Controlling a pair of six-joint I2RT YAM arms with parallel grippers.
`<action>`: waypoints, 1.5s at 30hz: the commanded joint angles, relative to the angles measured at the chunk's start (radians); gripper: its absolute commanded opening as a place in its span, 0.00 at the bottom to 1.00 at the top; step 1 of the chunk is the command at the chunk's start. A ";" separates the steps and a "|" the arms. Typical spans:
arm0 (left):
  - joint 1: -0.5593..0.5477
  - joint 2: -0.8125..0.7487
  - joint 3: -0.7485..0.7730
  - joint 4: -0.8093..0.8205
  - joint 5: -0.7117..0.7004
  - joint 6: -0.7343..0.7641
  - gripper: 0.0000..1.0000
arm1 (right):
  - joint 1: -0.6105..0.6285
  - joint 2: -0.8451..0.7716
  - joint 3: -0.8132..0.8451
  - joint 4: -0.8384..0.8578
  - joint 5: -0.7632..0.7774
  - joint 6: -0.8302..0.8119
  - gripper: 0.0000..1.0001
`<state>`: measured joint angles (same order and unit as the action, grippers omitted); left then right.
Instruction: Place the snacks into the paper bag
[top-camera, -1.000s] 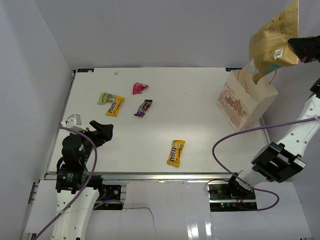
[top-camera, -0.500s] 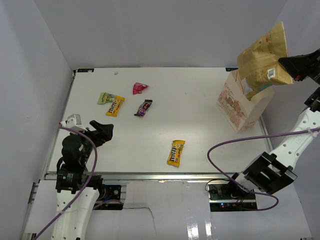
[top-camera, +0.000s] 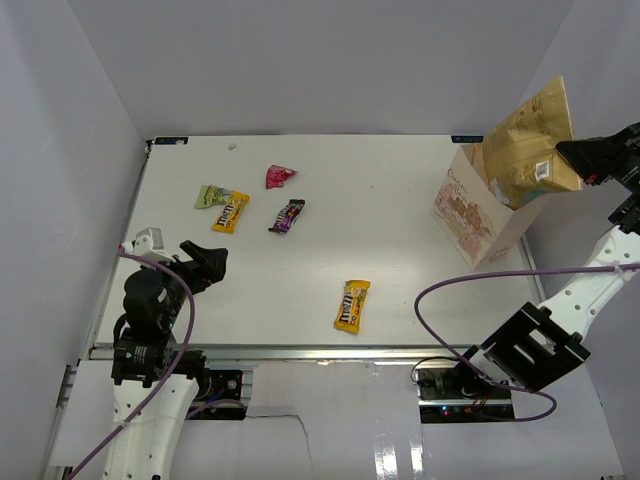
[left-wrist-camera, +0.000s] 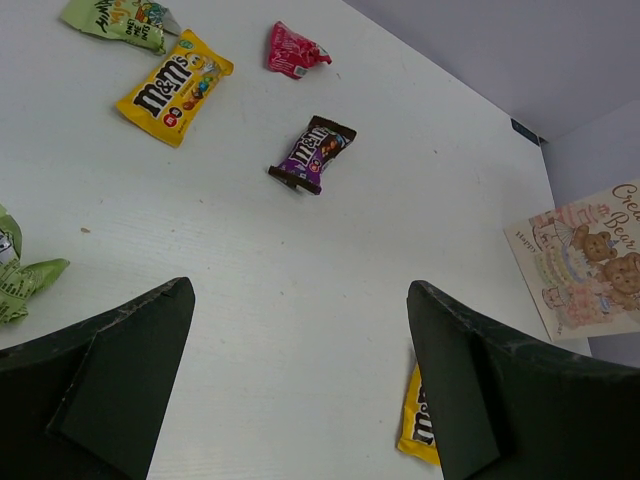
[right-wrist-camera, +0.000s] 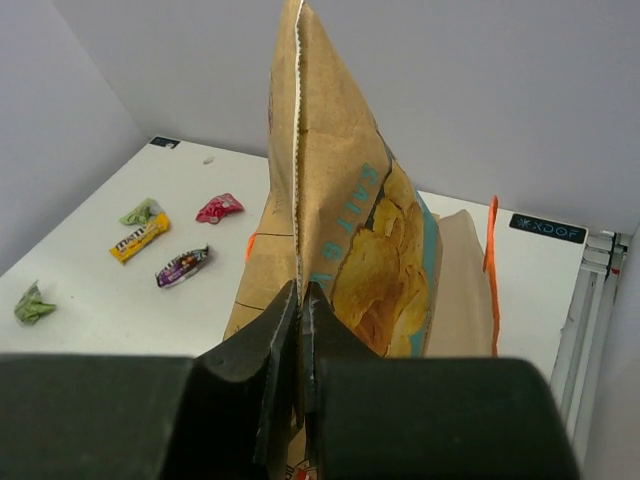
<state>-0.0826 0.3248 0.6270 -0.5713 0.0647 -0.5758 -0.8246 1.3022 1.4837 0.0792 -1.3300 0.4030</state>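
R end effector (right-wrist-camera: 300, 300) clenched on top seam of chip bag (right-wrist-camera: 350, 230), lower end at mouth of paper bag (top-camera: 470, 210), far-right of worktop (top-camera: 400, 260); L end effector (left-wrist-camera: 300, 340) released; chip bag prob light, crinkly, crushable, so grip seam, not belly.

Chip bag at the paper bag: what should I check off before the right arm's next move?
1. Right pincer shut on the chip bag's edge: ok.
2. Paper bag upright, mouth open: ok.
3. Chip bag's lower end inside the mouth: ok, as far as the top view shows.
4. Chip bag fully inside: not ok; most of it stands above the rim.
5. Orange handles clear of the chip bag: cannot tell.
6. Left pincer open, far from the paper bag: ok.
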 joint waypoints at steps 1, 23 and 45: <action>0.000 0.011 -0.009 0.013 0.014 0.011 0.98 | -0.005 -0.021 0.010 -0.183 0.055 -0.212 0.08; 0.001 0.036 -0.006 0.016 0.037 0.014 0.98 | 0.067 -0.027 -0.056 -0.536 0.250 -0.664 0.67; 0.001 0.206 0.016 -0.019 0.112 -0.145 0.97 | 1.404 0.086 -0.153 -0.901 0.919 -0.891 0.91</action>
<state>-0.0826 0.5045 0.6270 -0.5694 0.1577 -0.6376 0.5213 1.3300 1.4322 -0.7765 -0.6304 -0.6243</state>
